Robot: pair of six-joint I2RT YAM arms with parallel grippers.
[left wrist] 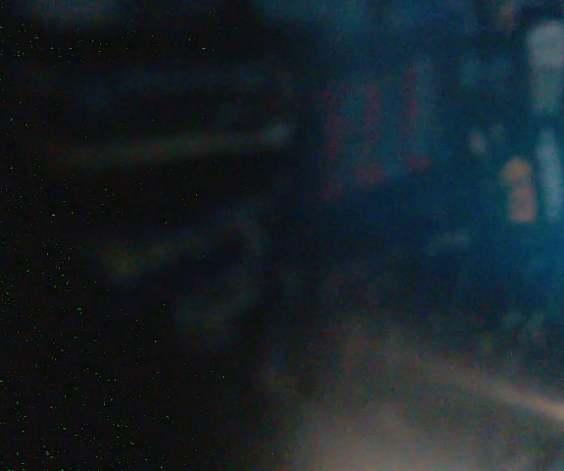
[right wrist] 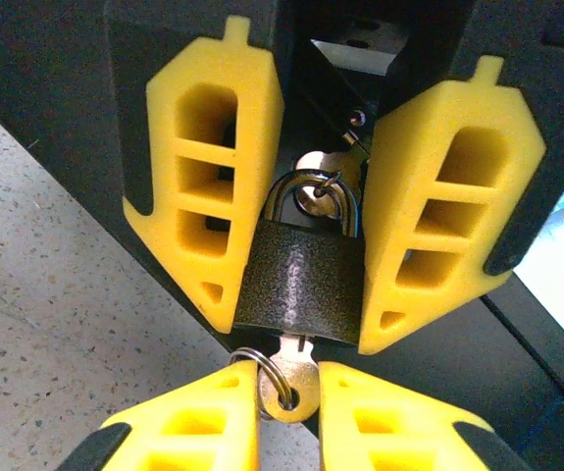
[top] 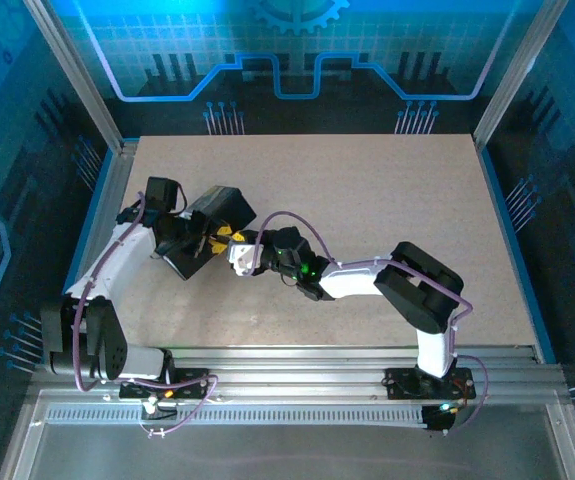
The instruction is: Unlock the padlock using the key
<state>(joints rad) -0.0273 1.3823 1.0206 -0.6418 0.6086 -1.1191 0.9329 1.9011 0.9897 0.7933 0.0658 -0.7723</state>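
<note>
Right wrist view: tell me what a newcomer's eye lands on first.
The dark padlock sits dead centre, clamped between the big yellow fingers of the left end effector. Just below it, the silvery key stands in the keyhole, its head pinched by the right end effector at the bottom edge. A metal hasp holds the shackle above.
</note>
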